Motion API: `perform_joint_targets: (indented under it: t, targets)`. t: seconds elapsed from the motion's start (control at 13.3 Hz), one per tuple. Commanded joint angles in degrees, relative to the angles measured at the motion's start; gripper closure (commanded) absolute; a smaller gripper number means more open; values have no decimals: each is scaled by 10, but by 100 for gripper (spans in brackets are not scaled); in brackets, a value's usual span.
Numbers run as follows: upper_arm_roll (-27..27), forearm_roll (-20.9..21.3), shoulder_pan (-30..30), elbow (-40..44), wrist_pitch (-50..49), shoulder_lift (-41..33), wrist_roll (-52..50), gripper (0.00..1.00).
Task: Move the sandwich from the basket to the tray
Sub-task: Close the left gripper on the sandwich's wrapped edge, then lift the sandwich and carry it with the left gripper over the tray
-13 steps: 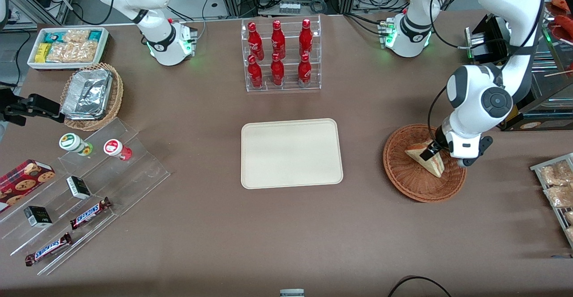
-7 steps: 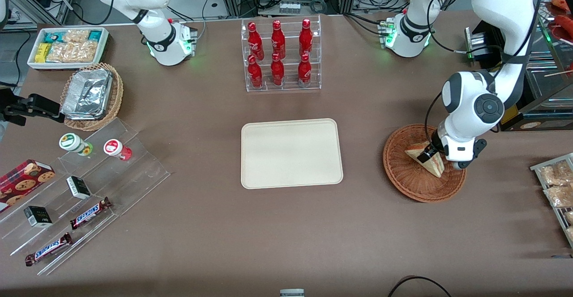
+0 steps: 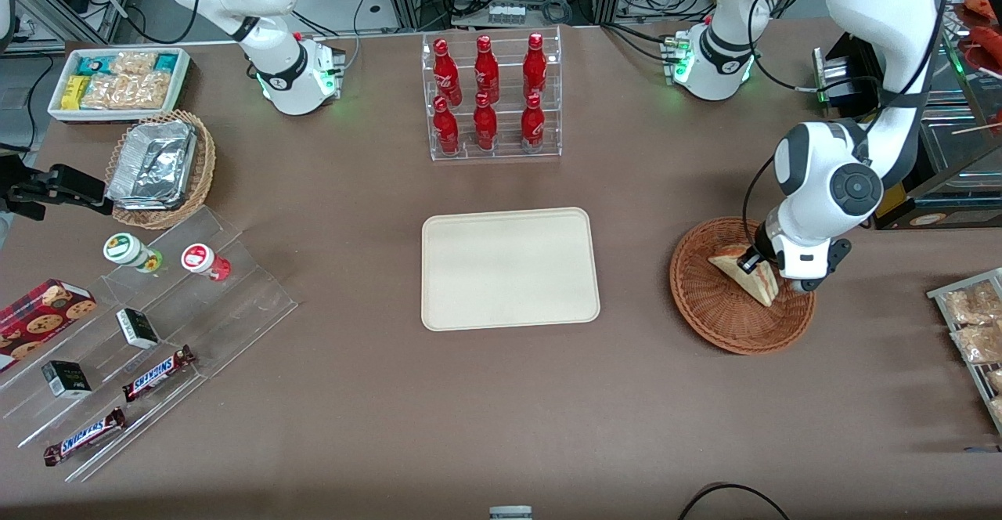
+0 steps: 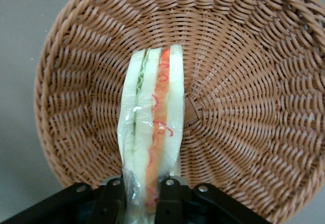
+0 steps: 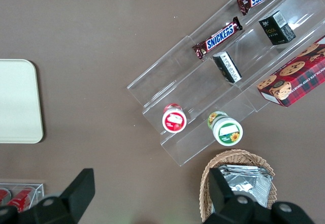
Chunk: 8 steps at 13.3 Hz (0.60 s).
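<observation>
I see the brown table (image 5: 101, 41) from above. A corner of the cream tray (image 5: 18, 102) shows at the edge. A clear stepped stand (image 5: 223, 76) holds two Snickers bars (image 5: 221, 35), two small dark boxes (image 5: 277, 28) and two round cups, one with a red lid (image 5: 174, 118) and one with a green lid (image 5: 225, 127). A red cookie box (image 5: 297, 79) lies on the stand too. Near it, a tan wicker basket (image 5: 210, 168) holds foil containers (image 5: 244, 181). Red shapes (image 5: 15, 196) at one edge are maybe bottles
</observation>
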Motion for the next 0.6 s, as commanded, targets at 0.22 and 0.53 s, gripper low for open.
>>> perform_joint_targets:
  t: [0.22, 0.53]
  targets:
    - [-50, 9, -6, 104, -181, -32, 62, 100]
    - [-139, 9, -7, 139, -206, -26, 61, 100]
